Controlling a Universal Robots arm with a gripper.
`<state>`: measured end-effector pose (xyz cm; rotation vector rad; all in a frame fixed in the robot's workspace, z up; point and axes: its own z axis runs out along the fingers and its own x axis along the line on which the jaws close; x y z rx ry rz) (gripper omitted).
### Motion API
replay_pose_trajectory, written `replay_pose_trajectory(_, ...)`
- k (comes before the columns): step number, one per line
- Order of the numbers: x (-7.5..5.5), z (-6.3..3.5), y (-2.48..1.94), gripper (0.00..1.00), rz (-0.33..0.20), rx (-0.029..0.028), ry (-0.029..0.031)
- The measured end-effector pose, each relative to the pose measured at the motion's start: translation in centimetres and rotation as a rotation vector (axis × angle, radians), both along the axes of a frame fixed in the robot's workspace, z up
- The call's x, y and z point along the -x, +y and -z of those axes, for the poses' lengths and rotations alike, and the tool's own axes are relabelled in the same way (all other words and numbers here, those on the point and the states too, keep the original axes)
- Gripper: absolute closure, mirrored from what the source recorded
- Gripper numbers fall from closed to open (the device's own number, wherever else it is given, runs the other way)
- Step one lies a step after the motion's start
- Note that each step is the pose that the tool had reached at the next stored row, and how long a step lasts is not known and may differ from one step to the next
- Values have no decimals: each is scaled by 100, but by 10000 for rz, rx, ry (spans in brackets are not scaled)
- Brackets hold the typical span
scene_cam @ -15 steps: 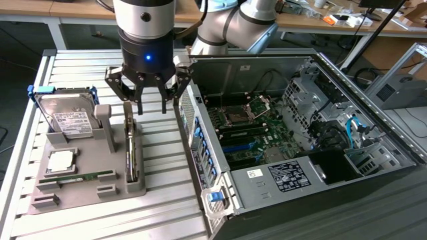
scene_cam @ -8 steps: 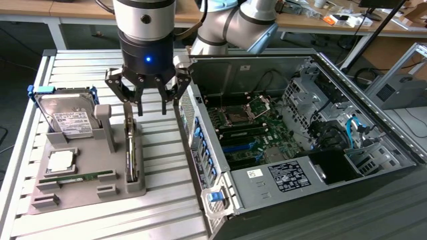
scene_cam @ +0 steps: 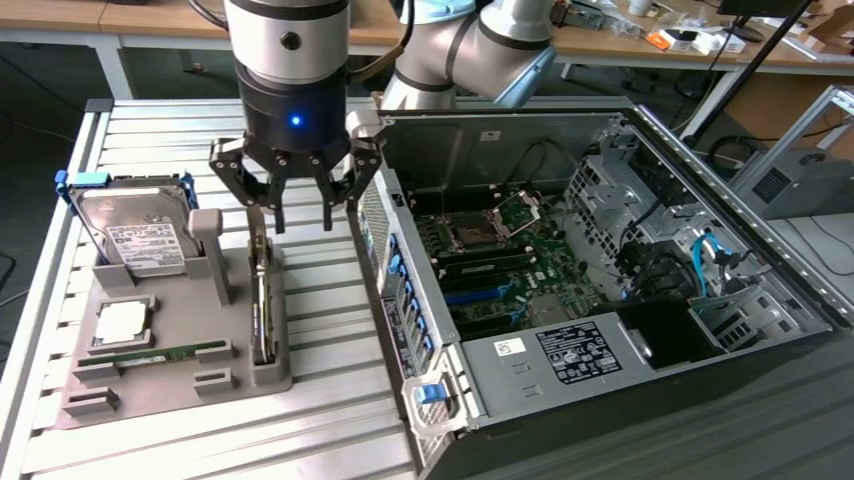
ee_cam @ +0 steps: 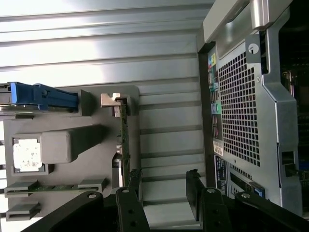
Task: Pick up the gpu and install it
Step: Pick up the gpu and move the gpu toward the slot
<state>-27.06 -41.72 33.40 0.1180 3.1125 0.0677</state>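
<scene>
Gripper [scene_cam: 304, 224] [ee_cam: 164, 176]: black fingers spread wide, holding nothing. The gpu [scene_cam: 263, 300] [ee_cam: 124, 140], a thin dark board with a pale metal bracket, stands on edge in the grey moulded holder [scene_cam: 160, 385] [ee_cam: 94, 159] just below one finger.

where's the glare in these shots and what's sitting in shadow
Wrist view: some table slats wash out to near white, and the chip glares pale. Exterior view: light on the table is even, the inside of the case is dim, and a blue light glows on the gripper.
</scene>
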Motion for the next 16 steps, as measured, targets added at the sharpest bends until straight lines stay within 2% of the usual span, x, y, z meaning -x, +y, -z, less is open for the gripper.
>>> replay_pose_trajectory(5, 14, 19, -17, 50, -1, 1, 1)
replay_pose_trajectory(16, 34, 37, -17, 50, 0, 1, 1)
